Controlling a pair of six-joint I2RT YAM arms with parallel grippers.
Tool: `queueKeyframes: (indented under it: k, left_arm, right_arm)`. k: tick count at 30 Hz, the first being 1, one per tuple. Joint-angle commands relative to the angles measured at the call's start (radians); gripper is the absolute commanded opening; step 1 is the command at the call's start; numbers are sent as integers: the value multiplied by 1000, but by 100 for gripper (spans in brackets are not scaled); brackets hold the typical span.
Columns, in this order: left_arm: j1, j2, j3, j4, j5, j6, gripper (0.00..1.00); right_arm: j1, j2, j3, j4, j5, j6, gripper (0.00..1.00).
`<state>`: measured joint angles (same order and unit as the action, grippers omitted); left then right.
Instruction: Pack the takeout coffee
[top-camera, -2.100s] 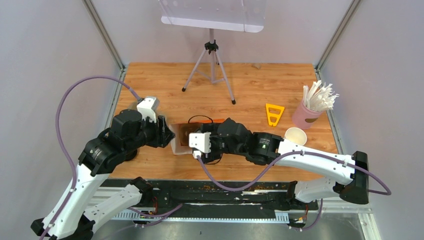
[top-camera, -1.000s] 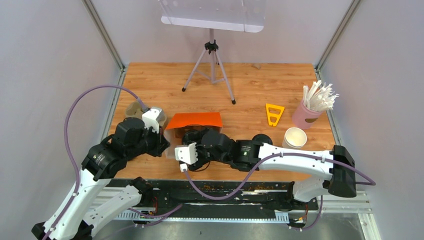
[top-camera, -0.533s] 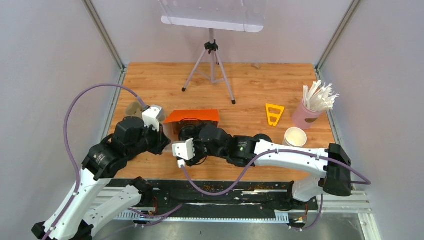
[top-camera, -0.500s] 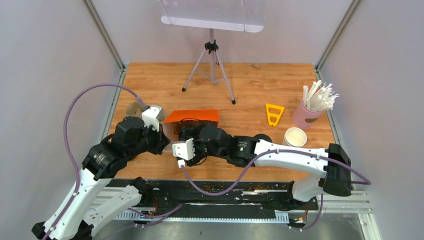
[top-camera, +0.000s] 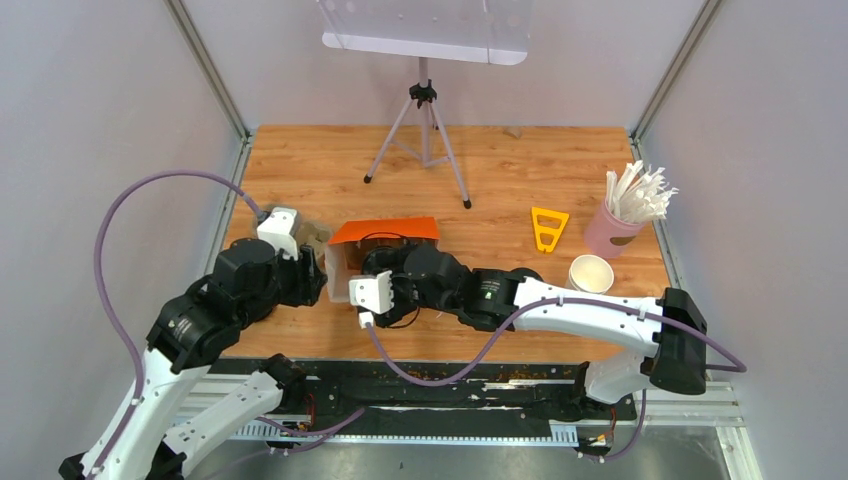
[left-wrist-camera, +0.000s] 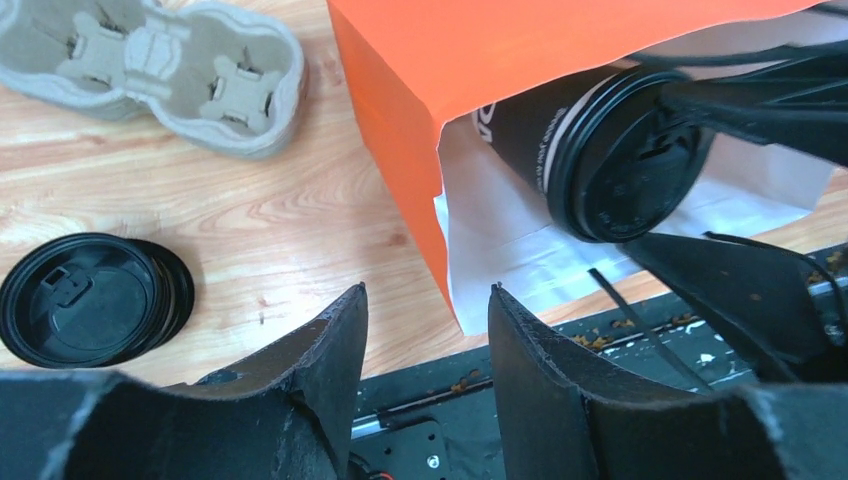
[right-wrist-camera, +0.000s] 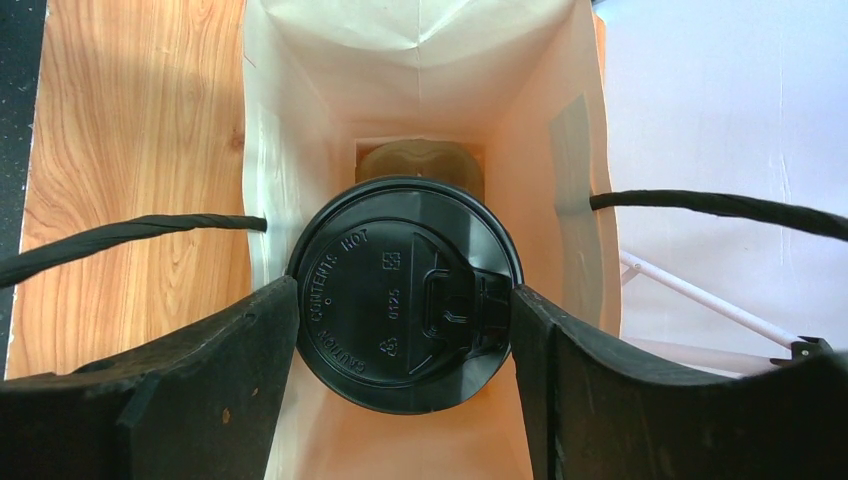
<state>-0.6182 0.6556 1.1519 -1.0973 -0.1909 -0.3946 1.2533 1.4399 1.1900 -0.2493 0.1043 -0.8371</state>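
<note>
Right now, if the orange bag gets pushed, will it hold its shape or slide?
Thin creased paper, so the bag probably buckles. It looks light on the smooth table, so it likely slides, though the cup inside may steady it.

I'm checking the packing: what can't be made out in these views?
Right wrist view: the lidded cup blocks most of a brown shape deeper in the orange bag.
Top view: the bag and right arm hide that cup.
Left wrist view: the top edge cuts off the pulp tray.
</note>
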Motion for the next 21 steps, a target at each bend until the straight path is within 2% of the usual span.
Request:
queueKeyframes:
  k: [1, 5, 9, 11, 12, 13, 15, 18, 21]
  left_arm:
    - [3, 14, -75, 75, -27, -1, 56]
    - [2, 38, -123, 140, -35, -25, 63]
    - [2, 52, -156, 192, -21, -21, 61]
    - [3, 52, -170, 217, -15, -13, 49]
    - [3, 54, -171, 226, -1, -5, 36]
    - [2, 55, -172, 238, 22, 10, 26]
    - [3, 54, -173, 250, 71, 25, 12]
    - [3, 40, -177, 260, 150, 46, 0]
    - [2, 21, -195, 247, 181, 59, 0]
  right_arm:
    - [-3, -44, -11, 31, 4, 26, 73]
    - [-4, -59, -22, 28, 7, 33, 73]
    - [-4, -72, -30, 17, 5, 41, 73]
    - [-4, -78, -33, 13, 5, 42, 73]
    - [-4, -82, -33, 10, 3, 43, 73]
    - [-4, -86, -31, 4, -2, 44, 73]
    - [-2, -97, -29, -8, -15, 43, 72]
    - [-3, -115, -37, -8, -34, 30, 72]
    - [-1, -109, -33, 12, -48, -2, 73]
